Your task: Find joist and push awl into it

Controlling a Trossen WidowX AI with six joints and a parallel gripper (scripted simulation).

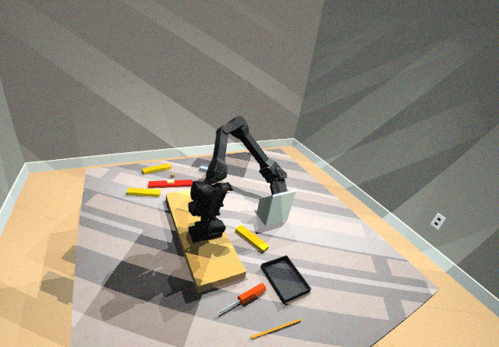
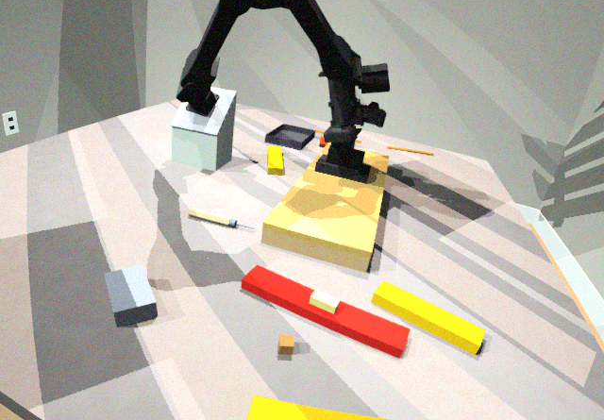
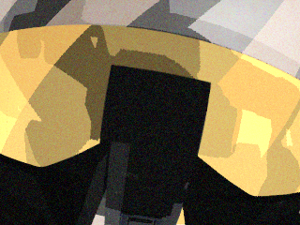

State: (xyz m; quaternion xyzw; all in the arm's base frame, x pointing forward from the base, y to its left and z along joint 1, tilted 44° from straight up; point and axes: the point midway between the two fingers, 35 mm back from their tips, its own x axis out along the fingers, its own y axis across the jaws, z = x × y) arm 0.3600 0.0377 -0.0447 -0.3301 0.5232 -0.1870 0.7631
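Here the jaws pinch the black stud finder (image 1: 206, 228) on the floor panel (image 1: 217, 264), fingertips hidden behind it.

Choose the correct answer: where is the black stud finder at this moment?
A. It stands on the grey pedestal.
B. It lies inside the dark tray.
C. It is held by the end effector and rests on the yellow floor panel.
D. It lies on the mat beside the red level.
C. The end effector is closed on the stud finder, whose black body sits flat on the floor panel; the tray holds nothing.

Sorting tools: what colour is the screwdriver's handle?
Orange-red, on the screwdriver near the tray; clearest in the top view.
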